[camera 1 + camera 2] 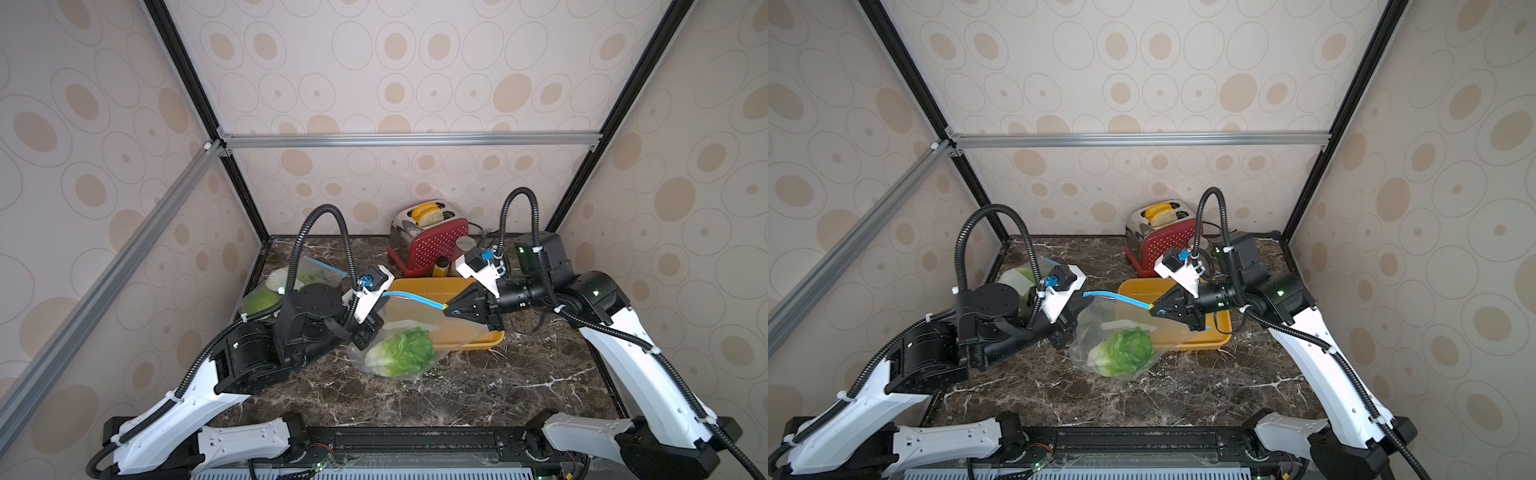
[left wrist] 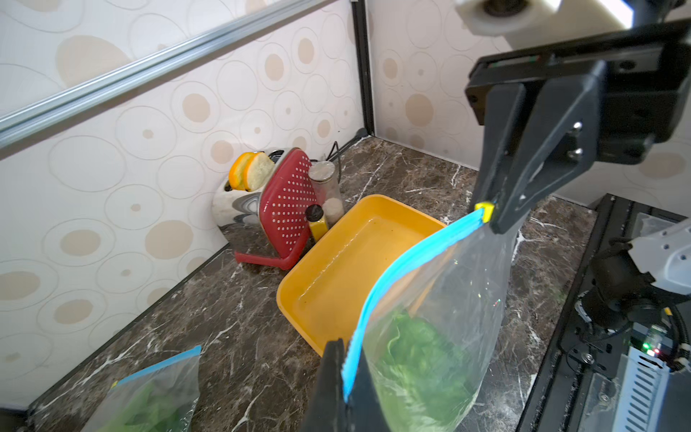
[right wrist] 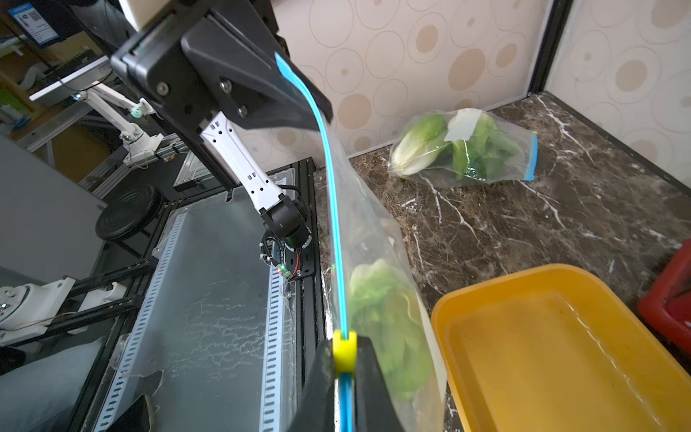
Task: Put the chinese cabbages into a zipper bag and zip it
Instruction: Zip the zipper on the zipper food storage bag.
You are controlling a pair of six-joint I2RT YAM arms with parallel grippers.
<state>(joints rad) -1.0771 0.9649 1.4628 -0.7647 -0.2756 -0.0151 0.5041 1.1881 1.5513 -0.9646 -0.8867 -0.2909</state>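
Note:
A clear zipper bag [image 1: 415, 322] [image 1: 1121, 324] hangs stretched between my two grippers above the marble top. One chinese cabbage [image 1: 401, 352] [image 1: 1123, 351] [image 2: 422, 355] [image 3: 381, 314] lies inside it, its weight hanging clear of the counter. My left gripper [image 2: 346, 377] [image 1: 380, 299] [image 3: 299, 101] is shut on one end of the blue zip strip [image 2: 404, 265] [image 3: 332, 209]. At the opposite end my right gripper [image 3: 344, 355] [image 1: 446, 309] [image 2: 490, 213] is shut on the yellow slider [image 3: 344, 349] [image 2: 484, 207]. The strip runs closed between them.
A second zipper bag [image 1: 291, 282] [image 3: 460, 149] holding more cabbage lies at the far left behind my left arm. An empty yellow tray [image 1: 457, 336] [image 2: 355, 262] sits under the held bag. Behind it stand a red toaster [image 1: 432, 243] with bread and two small jars [image 2: 325, 190].

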